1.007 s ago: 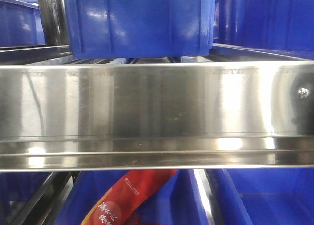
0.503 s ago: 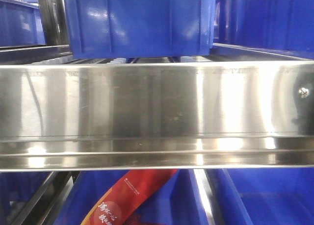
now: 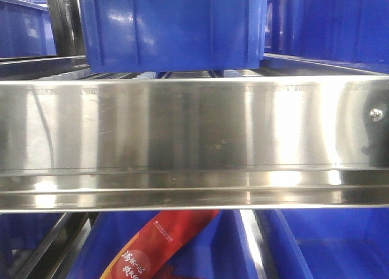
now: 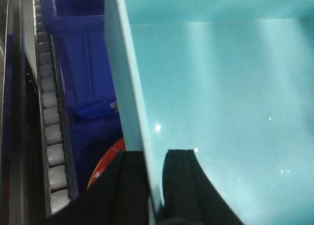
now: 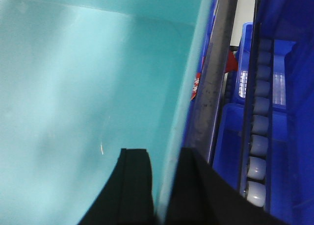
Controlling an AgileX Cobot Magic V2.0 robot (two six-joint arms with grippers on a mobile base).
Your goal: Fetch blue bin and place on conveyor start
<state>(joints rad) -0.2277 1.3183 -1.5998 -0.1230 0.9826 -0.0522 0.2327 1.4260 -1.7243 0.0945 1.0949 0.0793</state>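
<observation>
Pale bin (image 4: 221,87) hangs beside the shelf (image 4: 51,132). Left gripper (image 4: 154,159) and right gripper (image 5: 162,159) each pinch an opposite wall. Probably light, stiff and slick, so level rim holds suit.

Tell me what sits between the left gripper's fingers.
A side wall of the blue bin; the left gripper has one finger inside, one outside. Left wrist view.
</observation>
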